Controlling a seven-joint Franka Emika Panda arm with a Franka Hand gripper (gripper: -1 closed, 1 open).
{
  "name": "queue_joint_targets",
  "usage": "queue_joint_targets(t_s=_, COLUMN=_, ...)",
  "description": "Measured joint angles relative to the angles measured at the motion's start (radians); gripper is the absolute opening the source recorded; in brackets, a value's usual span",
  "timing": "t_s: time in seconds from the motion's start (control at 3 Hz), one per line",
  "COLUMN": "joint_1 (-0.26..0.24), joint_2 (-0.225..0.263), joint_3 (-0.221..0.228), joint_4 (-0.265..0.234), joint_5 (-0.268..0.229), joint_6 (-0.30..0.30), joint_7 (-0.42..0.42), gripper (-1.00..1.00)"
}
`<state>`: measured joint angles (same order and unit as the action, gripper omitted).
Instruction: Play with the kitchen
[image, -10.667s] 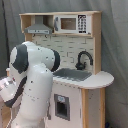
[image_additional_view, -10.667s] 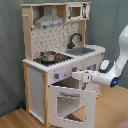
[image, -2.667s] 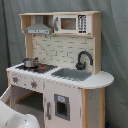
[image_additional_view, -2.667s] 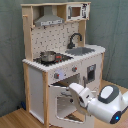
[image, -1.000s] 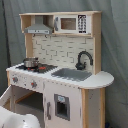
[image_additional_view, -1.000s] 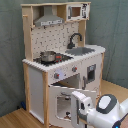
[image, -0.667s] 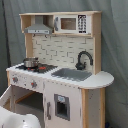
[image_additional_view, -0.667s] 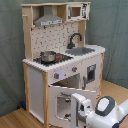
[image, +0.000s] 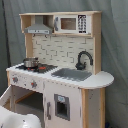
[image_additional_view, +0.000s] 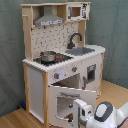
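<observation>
Low at the front of the toy kitchen, the robot's white arm reaches in from the second exterior view's lower right, and its hand sits right at the free edge of the windowed oven door. That door stands swung outward on the kitchen's lower section, its window facing the camera, with the dark oven cavity open behind it. The hand lies just to the second exterior view's right of the door and appears to touch or nearly touch its edge; it is open, not clenched on the door.

The kitchen itself stands upright on a wooden floor against a grey curtain, tall, white and light wood. On its counter a small pot sits on the hob, and a black faucet curves over the sink. A grey hood hangs above.

In the first exterior view only a white, rounded part of the arm shows at the bottom left corner, below the kitchen's knobs. Judging from this, any coming move turns on the door's hinge side lying away from the hand.
</observation>
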<state>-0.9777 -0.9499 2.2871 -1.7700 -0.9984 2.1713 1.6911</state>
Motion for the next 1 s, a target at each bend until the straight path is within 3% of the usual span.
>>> queue_joint_targets(t_s=1.0, joint_1=-0.001, joint_2=0.0, joint_3=0.024, joint_4=-0.229, joint_5=0.024, joint_6=-0.002, joint_7=0.19, gripper=1.0)
